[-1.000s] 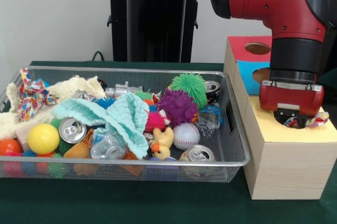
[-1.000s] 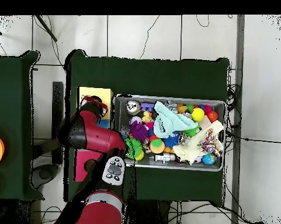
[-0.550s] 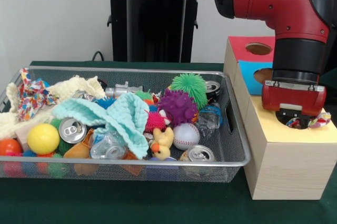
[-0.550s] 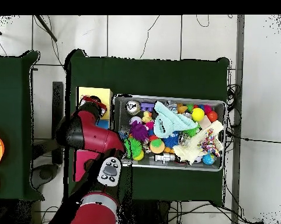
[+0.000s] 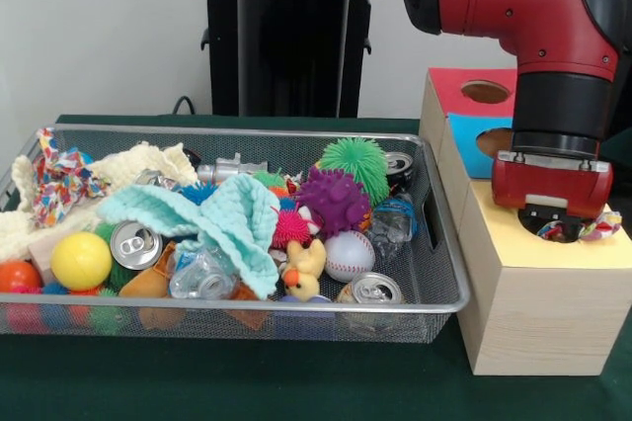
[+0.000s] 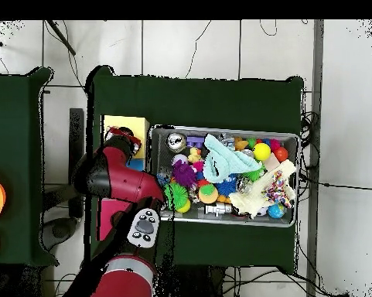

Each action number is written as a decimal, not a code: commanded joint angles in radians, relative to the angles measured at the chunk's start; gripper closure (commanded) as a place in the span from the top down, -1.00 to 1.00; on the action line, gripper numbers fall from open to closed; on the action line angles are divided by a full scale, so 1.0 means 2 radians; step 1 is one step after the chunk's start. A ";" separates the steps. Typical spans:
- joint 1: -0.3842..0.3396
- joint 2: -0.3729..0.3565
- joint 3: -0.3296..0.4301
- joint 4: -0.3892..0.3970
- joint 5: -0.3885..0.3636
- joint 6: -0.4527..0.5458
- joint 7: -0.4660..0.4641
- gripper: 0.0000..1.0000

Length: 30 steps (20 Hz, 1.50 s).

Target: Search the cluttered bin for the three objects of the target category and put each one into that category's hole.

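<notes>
We cannot tell how the fingers stand over the yellow hole

Our gripper (image 5: 550,226) sits low on the yellow section (image 5: 513,243) of the wooden box (image 5: 523,317), its fingers hidden; a multicoloured rope toy (image 5: 591,227) pokes out at its 3 o'clock, at the hole. At 9 o'clock lies the wire bin (image 5: 434,243), with another rope toy (image 5: 57,182) at its far end, on the green bench (image 5: 247,381).

Our red and black arm (image 5: 533,16) bends down on the right side, wrist tilted. The gripper (image 5: 550,226) sits low under its red housing, and we can't make out its fingers.
</notes>
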 commanded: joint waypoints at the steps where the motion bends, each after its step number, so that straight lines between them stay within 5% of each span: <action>1: -0.020 0.061 0.011 -0.016 0.027 0.031 0.083 1.00; 8: -0.049 0.001 0.032 0.034 -0.024 0.082 0.066 1.00; 14: -0.050 -0.008 0.030 0.038 -0.026 0.091 0.069 1.00; 15: -0.052 -0.008 0.032 0.039 -0.030 0.087 0.068 -1.00; 30: -0.027 0.004 0.003 0.027 -0.010 0.101 0.075 -1.00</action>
